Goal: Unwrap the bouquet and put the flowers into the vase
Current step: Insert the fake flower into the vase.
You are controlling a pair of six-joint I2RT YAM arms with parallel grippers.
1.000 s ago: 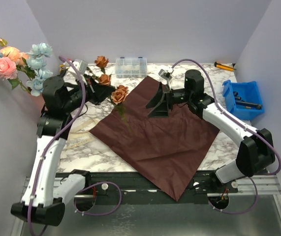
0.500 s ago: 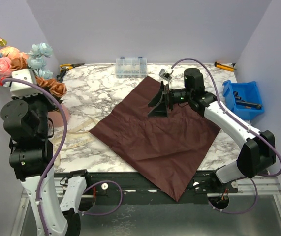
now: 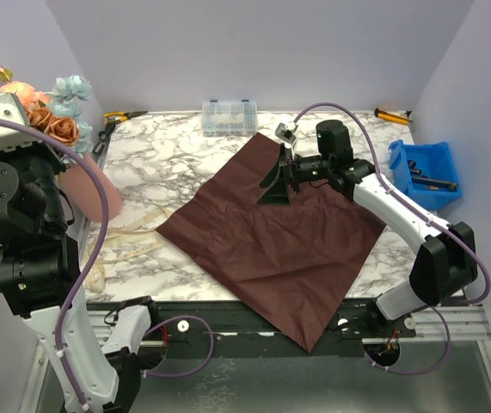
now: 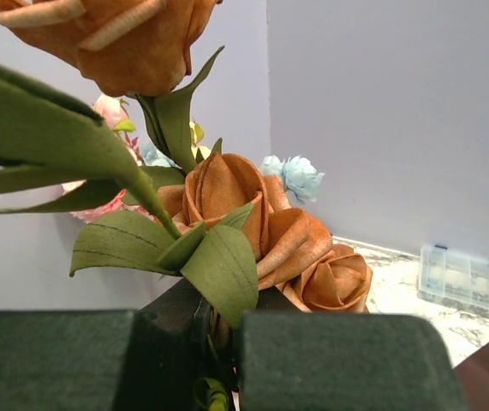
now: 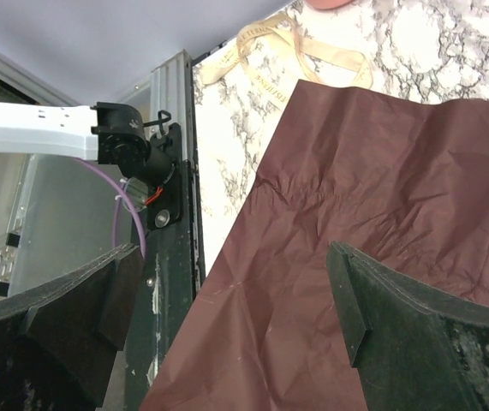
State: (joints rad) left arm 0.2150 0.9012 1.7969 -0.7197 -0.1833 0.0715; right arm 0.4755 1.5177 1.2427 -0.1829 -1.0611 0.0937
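Aloft, left tool [image 4: 218,336] tight on brownish-orange flowers [image 4: 246,214]; right tool [image 5: 227,334] wide above maroon sheet [image 5: 381,171].

In the top view the vase [image 3: 92,191] shows only as a pink patch at 9 o'clock; the left arm [image 3: 17,206] covers the rest. The flowers [image 3: 56,127] are cropped by the edge at 10 o'clock. In the left wrist view their stems vanish inside the left gripper [image 4: 214,342] at 6 o'clock. What lies in the bin [image 3: 426,168] at 3 o'clock is too small to tell.
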